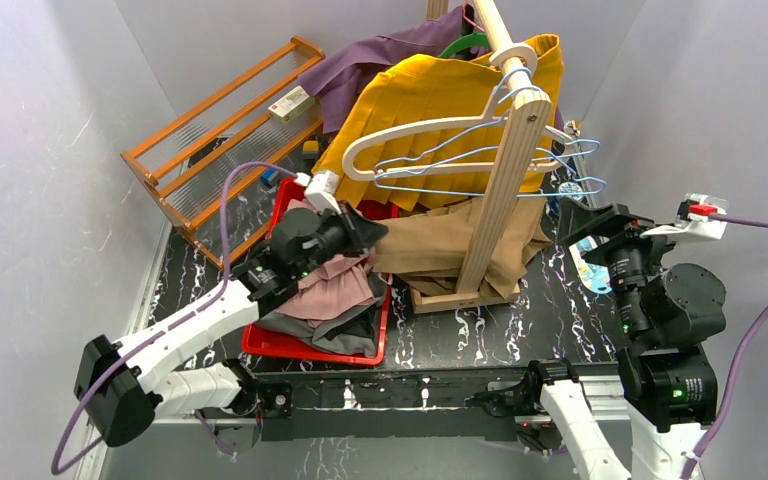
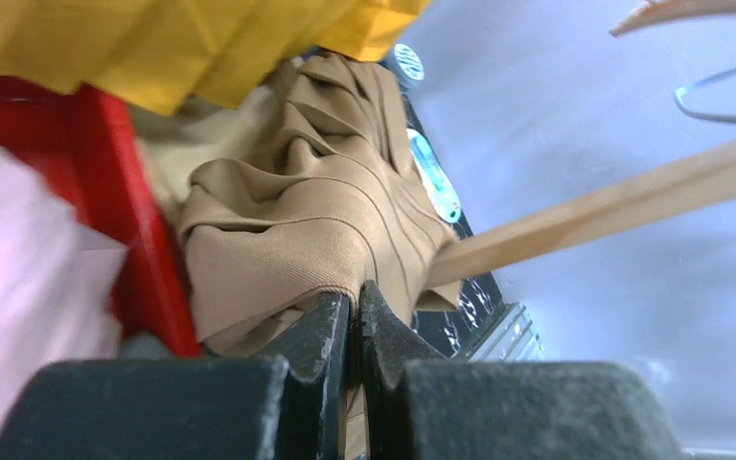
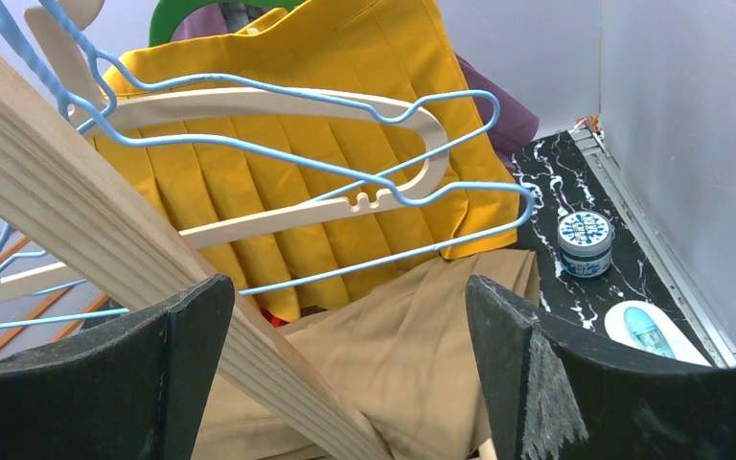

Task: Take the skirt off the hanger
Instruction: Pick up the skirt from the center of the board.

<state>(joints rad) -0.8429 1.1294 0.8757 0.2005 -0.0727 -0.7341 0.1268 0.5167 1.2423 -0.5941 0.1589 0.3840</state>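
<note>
Matt pleated cloth skirt [image 2: 316, 220]; bare wooden rack [image 1: 505, 170].

You are working in a robotics lab cell, not a home. Plain grey-white walls [image 1: 50, 150] box in a small black marbled tabletop [image 1: 480, 340]. The left arm [image 1: 190, 325] and right arm [image 1: 675, 300] are bolted at a metal rail [image 1: 430, 380] along its near edge, with purple cables [image 1: 760, 222] trailing off them. The things on the table read as staged props crowded together: a wooden garment stand [image 1: 505, 190] with hangers [image 1: 400, 135], a red bin [image 1: 290, 348] heaped with clothes [image 1: 330, 290], and an orange wooden rack [image 1: 220, 130] tilted in the far-left corner.
</note>
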